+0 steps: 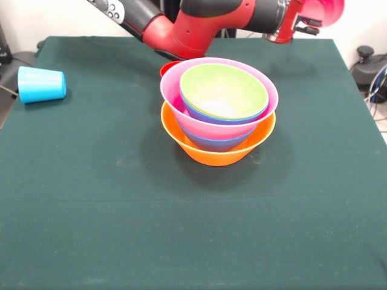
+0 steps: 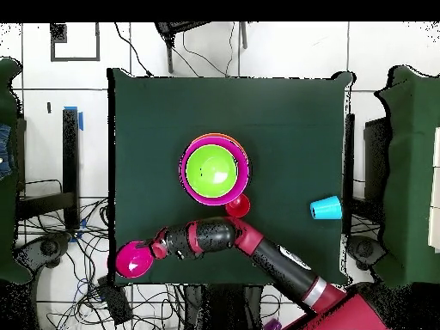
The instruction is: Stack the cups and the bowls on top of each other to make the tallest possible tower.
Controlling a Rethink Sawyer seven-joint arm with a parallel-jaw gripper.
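The gripper (image 1: 309, 24) sits at the end of the outstretched arm (image 1: 199, 27), over a corner of the green table (image 1: 193, 229). It carries a magenta bowl (image 1: 328, 9) clear of the cloth. The bowl hides the jaws, so how wide they stand cannot be read, but I judge them closed on its rim.

The tower (image 1: 219, 115) stands well apart from the gripper, toward the table's middle. It has an orange bowl (image 1: 217, 154) as base, a blue one, a pink bowl (image 1: 181, 106) and another blue, with the lime green bowl (image 1: 224, 90) nested on top.

The step in hand appears to be bringing the magenta bowl over. Done well, that means carrying it high enough to clear the pink rim, centring it over the green bowl, and letting go only once it is level and low. The stack already leans a little off its base, so a sideways nudge could shift it.

A small red vessel (image 1: 168, 66) stands just beside the tower on the gripper's side — cup or bowl, I cannot tell. The front view shows only a sliver of it, while the overhead view shows it whole (image 2: 238, 205).

The light blue cup (image 1: 41, 84) lies on its side beyond the tower, farthest from the gripper. Only the front view shows the layers — from overhead the tower (image 2: 215, 169) looks like flat rings.
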